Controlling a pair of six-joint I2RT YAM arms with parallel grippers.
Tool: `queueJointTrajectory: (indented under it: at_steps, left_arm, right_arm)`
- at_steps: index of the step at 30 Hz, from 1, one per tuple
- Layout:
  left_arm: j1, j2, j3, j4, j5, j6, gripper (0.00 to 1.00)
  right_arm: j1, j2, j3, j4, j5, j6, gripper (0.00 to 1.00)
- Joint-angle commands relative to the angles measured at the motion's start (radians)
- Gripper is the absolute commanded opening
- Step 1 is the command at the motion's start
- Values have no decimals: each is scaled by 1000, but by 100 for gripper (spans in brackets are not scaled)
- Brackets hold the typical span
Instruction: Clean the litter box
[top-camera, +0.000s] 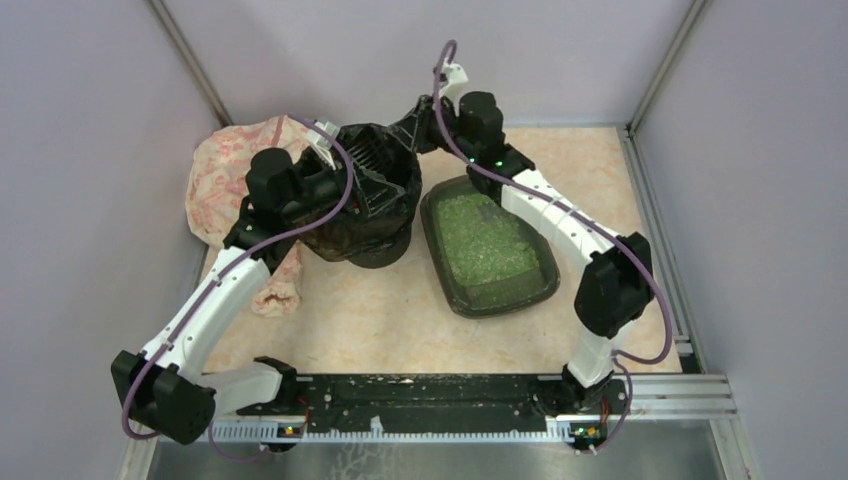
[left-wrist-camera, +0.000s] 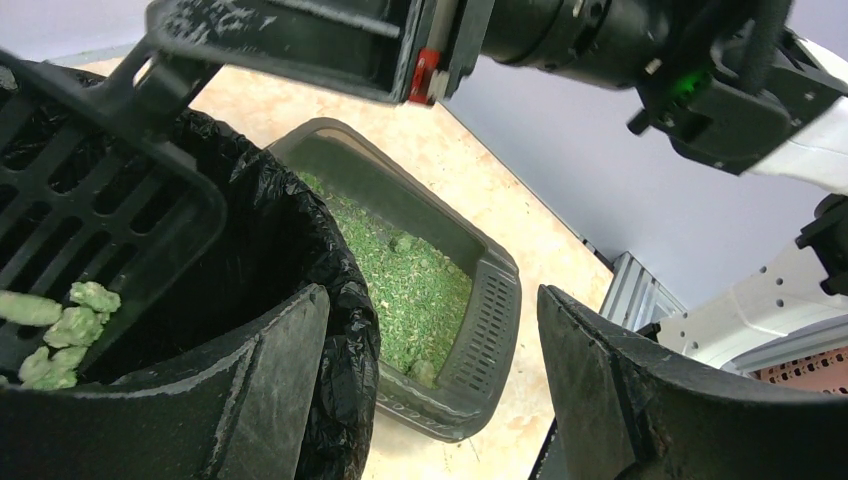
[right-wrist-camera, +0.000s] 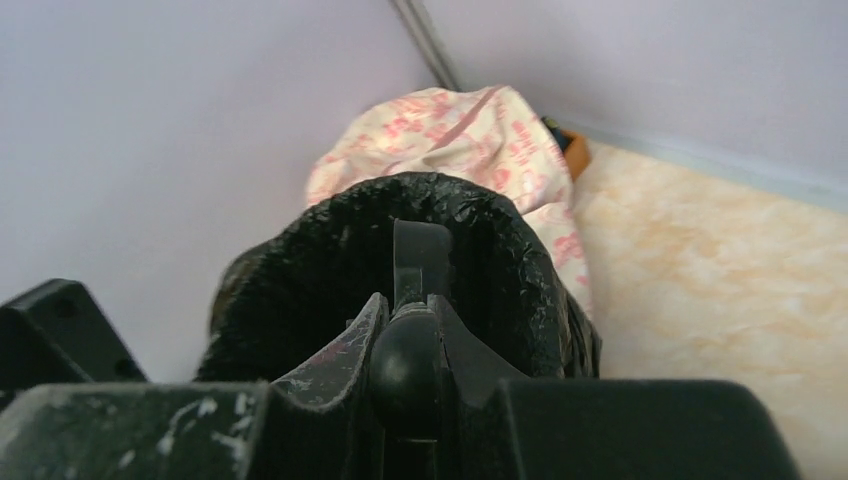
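Green clumps (left-wrist-camera: 55, 330) lay on the slotted scoop (left-wrist-camera: 110, 200), stretched ahead of my right gripper (right-wrist-camera: 405, 325), which clamped its handle, bin (top-camera: 355, 240) directly below; my left gripper (left-wrist-camera: 430, 380) gaped wide.

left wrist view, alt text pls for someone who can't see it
A black slotted scoop carrying green clumps is held over the bag-lined bin by the right hand. Beyond the bin sits the litter box of green litter; the open left hand frames the bottom edge.
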Motion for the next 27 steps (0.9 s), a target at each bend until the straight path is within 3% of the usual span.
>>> queueJointTrajectory:
  at_steps: [1,11,19,23,27]
  left_arm:
    - [-3,-13,-1,20,6,14,82]
    - [-3,-10,-1,18,1,16,82]
    - [-3,-7,0,12,-5,23,82]
    - [-3,-5,1,11,-7,23,82]
    - [-3,0,1,13,-2,21,82]
  right_arm:
    - [102,-71,51,-42,292,-388,0]
    - [283,-121,-4,99,550,-720,0]
    - [254,-208,-32,148,450,-560,0]
    - [179,-344,-141,268,360,-370,0]
    - [76,-494,-276,329,408,-279,0]
